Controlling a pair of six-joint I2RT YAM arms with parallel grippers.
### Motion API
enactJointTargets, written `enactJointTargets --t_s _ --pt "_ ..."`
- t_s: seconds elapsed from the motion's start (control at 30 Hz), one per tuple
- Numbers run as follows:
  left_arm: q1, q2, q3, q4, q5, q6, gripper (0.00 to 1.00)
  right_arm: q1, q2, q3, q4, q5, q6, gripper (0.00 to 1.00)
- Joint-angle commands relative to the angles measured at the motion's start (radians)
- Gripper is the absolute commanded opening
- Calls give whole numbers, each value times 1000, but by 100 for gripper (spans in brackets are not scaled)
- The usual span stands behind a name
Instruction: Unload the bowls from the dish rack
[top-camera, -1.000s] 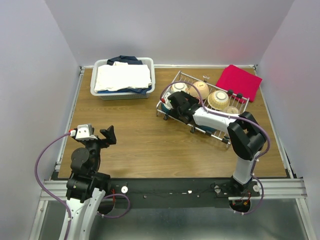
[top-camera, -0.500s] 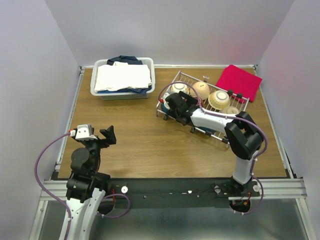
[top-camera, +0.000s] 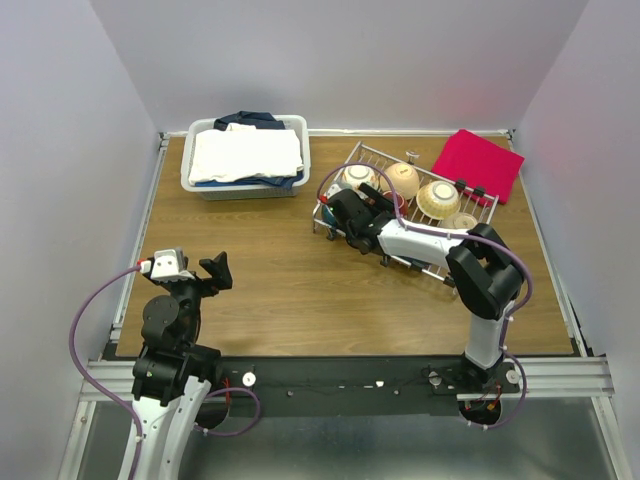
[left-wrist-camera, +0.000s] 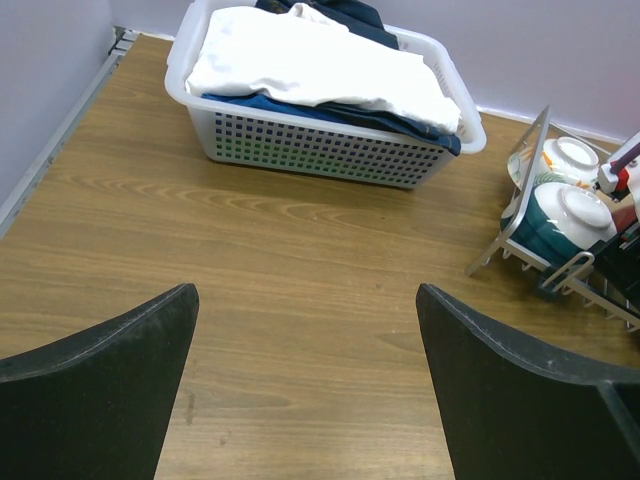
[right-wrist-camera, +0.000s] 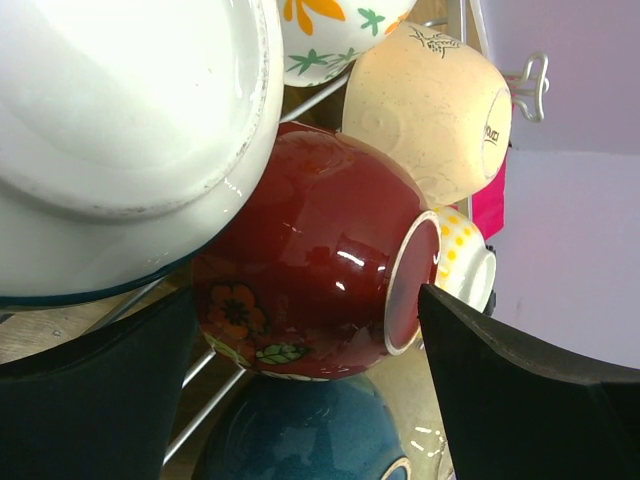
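Observation:
The silver wire dish rack (top-camera: 480, 215) stands at the right of the table and holds several bowls on their sides. My right gripper (top-camera: 358, 212) reaches into the rack's left end, open. In the right wrist view its fingers (right-wrist-camera: 520, 385) stand on either side of a red floral bowl (right-wrist-camera: 310, 265) without pressing it. Around the red bowl are a white-bottomed bowl (right-wrist-camera: 120, 130), a cream bowl (right-wrist-camera: 425, 105), a yellow-dotted bowl (right-wrist-camera: 465, 265) and a teal-blue bowl (right-wrist-camera: 300, 440) below. My left gripper (top-camera: 213, 273) is open and empty over bare wood at the near left. The left wrist view shows the rack's end (left-wrist-camera: 530, 165) with a teal bowl (left-wrist-camera: 560, 215).
A white plastic bin (top-camera: 245, 185) of folded cloth stands at the back left. A red cloth (top-camera: 478, 163) lies behind the rack at the back right. Grey walls close in the table on three sides.
My right gripper has turned a little at the rack's left end, closer around the red bowl. The left arm has not moved.

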Motion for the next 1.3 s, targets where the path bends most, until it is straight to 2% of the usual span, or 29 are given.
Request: enactJointTargets --t_s 0.0,0.3,0.8,1.13,1.27 --pt "3 -10 25 2 -23 -7 99 18 42 -33 -79 23 85 92" --pt "3 -18 26 -2 -29 -9 99 25 -10 1 -85 46 90 81" --pt "3 -21 26 -4 -35 -10 99 33 -106 16 -39 89 35 76" --pt "3 -26 26 -7 -40 -13 99 33 -124 47 -57 88 55 60" --pt "3 -24 28 -4 -37 -9 99 35 -150 90 -103 55 107 49"
